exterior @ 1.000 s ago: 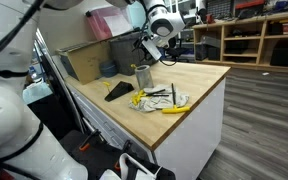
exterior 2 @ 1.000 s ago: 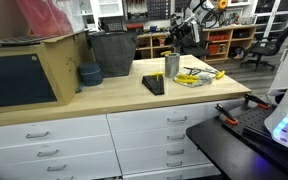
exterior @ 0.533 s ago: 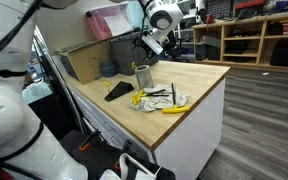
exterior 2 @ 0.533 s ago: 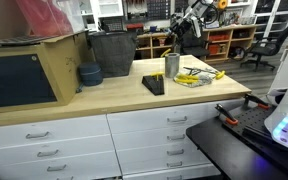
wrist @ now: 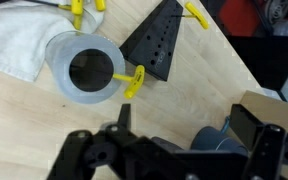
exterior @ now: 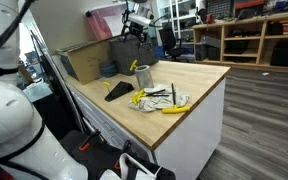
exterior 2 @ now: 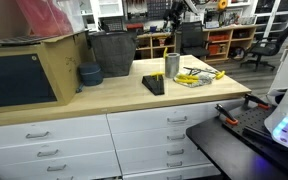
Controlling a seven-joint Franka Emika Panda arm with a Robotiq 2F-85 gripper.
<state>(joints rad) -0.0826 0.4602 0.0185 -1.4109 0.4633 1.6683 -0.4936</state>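
Observation:
My gripper (exterior: 136, 22) hangs high above the back of the wooden worktop (exterior: 199, 78), open and empty; in an exterior view it is near the top edge (exterior 2: 179, 8). In the wrist view its two fingers (wrist: 184, 116) are spread wide with bare wood and part of the blue bowl between them. Below it stand a metal cup (exterior: 142, 76) (exterior 2: 171, 65) (wrist: 82, 70), upright with a yellow-handled tool in it, and a black perforated wedge (exterior: 117, 91) (exterior 2: 153, 85) (wrist: 156, 45). A blue bowl (exterior: 107, 69) (exterior 2: 89, 74) (wrist: 219, 142) sits close by.
A white cloth (exterior: 162, 100) with yellow tools (exterior 2: 196, 77) lies near the worktop's end. A dark bin (exterior 2: 112, 52) and a cardboard box (exterior: 82, 60) (exterior 2: 24, 70) stand at the back. Shelves and a chair lie beyond.
My gripper has risen. The yellow-handled tool in the metal cup has shifted; the other things on the worktop have not moved.

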